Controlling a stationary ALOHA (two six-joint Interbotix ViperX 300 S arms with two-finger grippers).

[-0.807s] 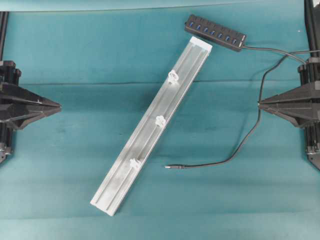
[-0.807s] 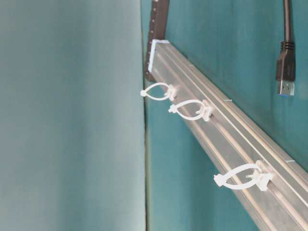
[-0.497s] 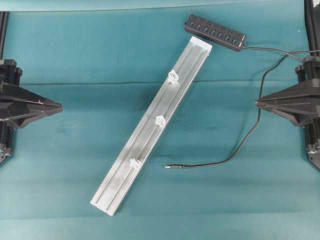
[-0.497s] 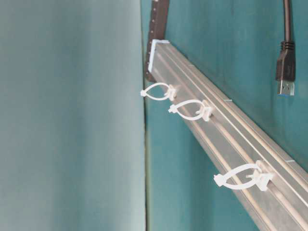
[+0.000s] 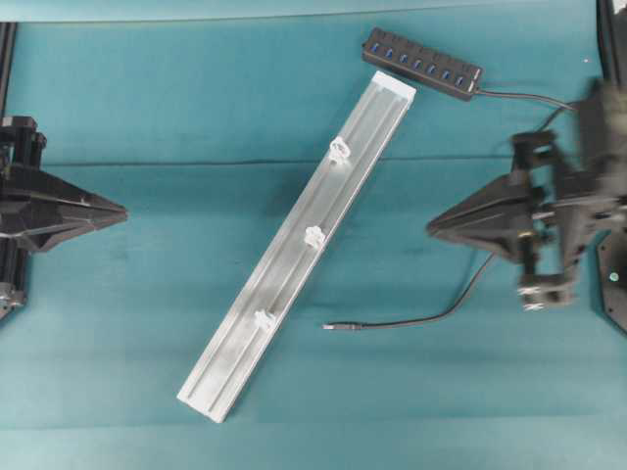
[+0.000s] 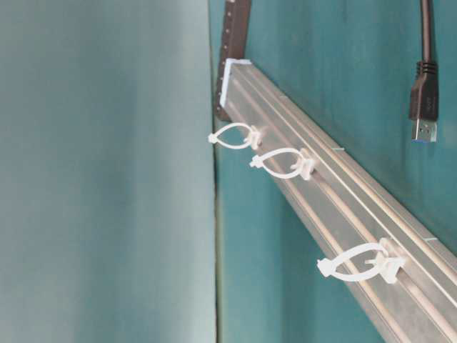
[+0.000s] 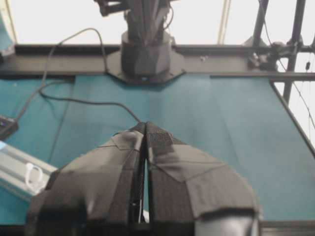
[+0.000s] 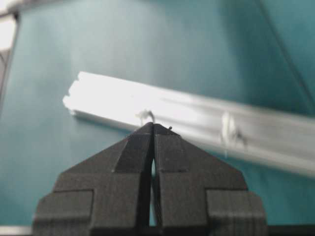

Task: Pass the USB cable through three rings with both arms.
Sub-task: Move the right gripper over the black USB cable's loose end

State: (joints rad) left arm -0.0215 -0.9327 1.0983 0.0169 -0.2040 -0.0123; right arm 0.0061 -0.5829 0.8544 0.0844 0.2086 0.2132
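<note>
The black USB cable (image 5: 460, 302) curves over the teal cloth from the black hub (image 5: 421, 63) down to its slim plug (image 5: 331, 327), which lies free to the right of the rail. Three whitish rings (image 5: 339, 150), (image 5: 314, 236), (image 5: 263, 320) sit along the silver rail (image 5: 294, 250); from table level they stick out as loops (image 6: 275, 163). My left gripper (image 5: 123, 210) rests shut and empty at the left edge, far from the rail. My right gripper (image 5: 431, 231) is shut and empty, hovering right of the rail above the cable's curve. In the right wrist view its tips (image 8: 153, 126) point at the rail (image 8: 197, 118).
A USB-A plug (image 6: 424, 107) hangs at the upper right of the table-level view. The right arm's base (image 7: 145, 49) stands at the far end of the cloth in the left wrist view. Teal cloth covers the whole table.
My right gripper has swung left and slightly down from the right edge toward the cable, blurred with motion. The left gripper edged slightly right. Cable, hub and rail have not moved.
</note>
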